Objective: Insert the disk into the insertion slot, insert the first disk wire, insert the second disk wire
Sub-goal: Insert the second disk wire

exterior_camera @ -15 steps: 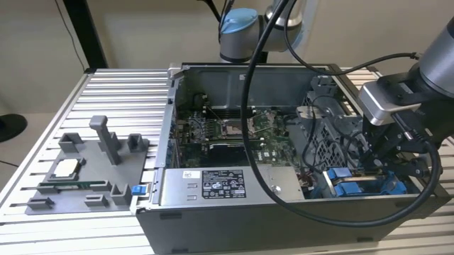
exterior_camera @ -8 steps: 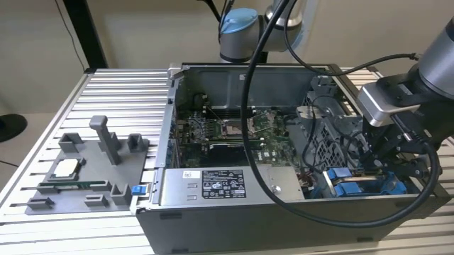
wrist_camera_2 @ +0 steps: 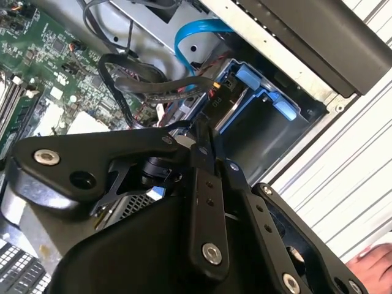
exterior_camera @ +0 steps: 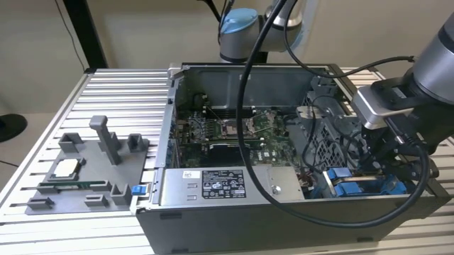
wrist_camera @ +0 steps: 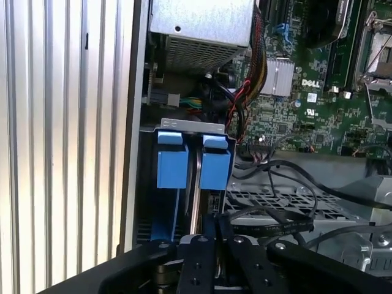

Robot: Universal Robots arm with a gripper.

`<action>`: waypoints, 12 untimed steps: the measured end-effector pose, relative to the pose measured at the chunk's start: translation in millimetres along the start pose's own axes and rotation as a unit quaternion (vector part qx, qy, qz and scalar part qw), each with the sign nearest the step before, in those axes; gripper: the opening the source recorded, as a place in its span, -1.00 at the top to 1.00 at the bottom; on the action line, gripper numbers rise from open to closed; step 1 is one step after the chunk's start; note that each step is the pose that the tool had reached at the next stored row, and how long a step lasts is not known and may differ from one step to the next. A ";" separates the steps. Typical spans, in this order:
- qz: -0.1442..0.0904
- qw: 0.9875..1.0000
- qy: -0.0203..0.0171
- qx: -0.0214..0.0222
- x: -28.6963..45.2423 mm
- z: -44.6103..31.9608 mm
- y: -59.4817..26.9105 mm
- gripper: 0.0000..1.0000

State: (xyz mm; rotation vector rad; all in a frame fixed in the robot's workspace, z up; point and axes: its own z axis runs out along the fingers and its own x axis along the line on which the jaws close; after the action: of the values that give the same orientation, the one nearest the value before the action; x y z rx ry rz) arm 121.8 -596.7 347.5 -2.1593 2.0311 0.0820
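**Robot arm works at drive bay of opened computer**

A robot arm reaches into the corner of an open computer case (exterior_camera: 234, 223) lying on a ribbed metal counter (exterior_camera: 120, 101), its claw (wrist_camera: 214, 236) lowered over the insertion slot (wrist_camera: 190, 131), the grey bay with blue plastic tabs (wrist_camera: 173, 160) next to the power-supply box (exterior_camera: 223, 186). In the first wrist view the claw's two black fingers (wrist_camera: 197, 257) stand close together, pinched on what looks like a flat black wire (wrist_camera: 269, 228) running off towards the perforated cage; the grip itself is partly hidden, so that reading is a fair guess rather than a certainty. The disk (wrist_camera: 195, 196) appears to sit already in the slot, its thin metal edge showing between the blue rails, though little of it can be seen. A blue data cable (wrist_camera_2: 196, 30) loops above the bay in the second wrist view, with a bundle of dark wires (wrist_camera_2: 153, 89) draped beside it. By these signs the work stands at a wire-insertion step, which calls for lining the connector squarely with the disk's socket and pressing straight in. A grey parts tray (exterior_camera: 85, 175) lies on the counter, well apart.
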 end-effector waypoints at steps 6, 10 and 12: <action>0.008 1.000 0.008 0.001 -0.1 -0.2 0.8 1.00; 0.009 1.000 0.011 0.001 -0.4 -1.3 0.8 1.00; 0.009 1.000 0.011 0.001 -0.5 -1.7 0.7 -1.00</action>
State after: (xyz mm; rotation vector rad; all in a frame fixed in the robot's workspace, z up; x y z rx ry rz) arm 120.9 -596.6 349.2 -2.1510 2.0606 0.0595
